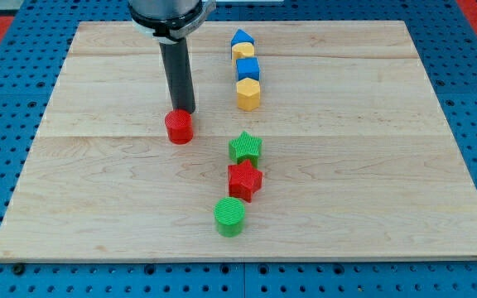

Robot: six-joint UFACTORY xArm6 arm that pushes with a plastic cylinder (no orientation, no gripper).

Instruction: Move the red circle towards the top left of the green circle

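The red circle (179,127) lies left of the board's middle. The green circle (229,215) lies lower, towards the view's bottom and to the right of the red circle. My tip (184,112) stands just behind the red circle, at its top edge, touching or nearly touching it. The dark rod rises from there to the view's top.
A green star (245,148) and a red star (244,180) lie in a column just above the green circle. Further up are a yellow hexagon (248,94), a blue cube (248,69), a yellow block (243,51) and a blue block (240,37). The wooden board (98,207) sits on a blue pegboard.
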